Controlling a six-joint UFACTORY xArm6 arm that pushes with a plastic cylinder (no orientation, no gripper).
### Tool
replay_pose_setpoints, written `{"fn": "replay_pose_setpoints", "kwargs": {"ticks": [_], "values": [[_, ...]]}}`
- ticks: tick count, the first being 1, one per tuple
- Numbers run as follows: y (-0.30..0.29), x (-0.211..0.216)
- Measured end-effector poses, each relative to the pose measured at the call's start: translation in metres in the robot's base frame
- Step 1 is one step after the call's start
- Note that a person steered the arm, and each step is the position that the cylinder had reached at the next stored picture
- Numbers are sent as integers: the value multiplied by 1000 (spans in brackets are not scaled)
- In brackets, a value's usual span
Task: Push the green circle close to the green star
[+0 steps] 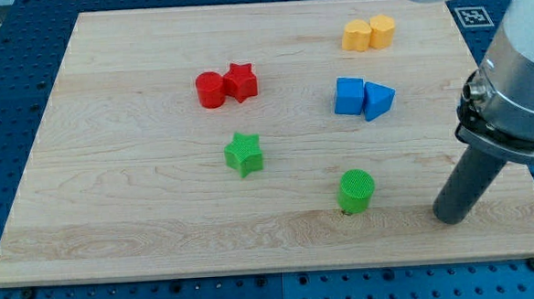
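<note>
Green ridged plastic circle (355, 191) waits; clawless dark rod, my tip (451, 219), at its four o'clock, must keep to that side and shove toward the green plastic star (243, 153) at ten

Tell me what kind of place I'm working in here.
Probably a robotics lab bench: a wooden board of small coloured blocks sits on a blue perforated table, with a fiducial marker at the view's top right. My tip rests right of the green circle.
</note>
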State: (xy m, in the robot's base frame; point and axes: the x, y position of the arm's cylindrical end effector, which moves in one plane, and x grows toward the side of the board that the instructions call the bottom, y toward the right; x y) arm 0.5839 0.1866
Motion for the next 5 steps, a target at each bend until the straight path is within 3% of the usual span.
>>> {"fn": "replay_pose_setpoints", "kwargs": {"ticks": [1, 2, 5], "values": [[-16, 6], [-64, -9], [-120, -59]]}}
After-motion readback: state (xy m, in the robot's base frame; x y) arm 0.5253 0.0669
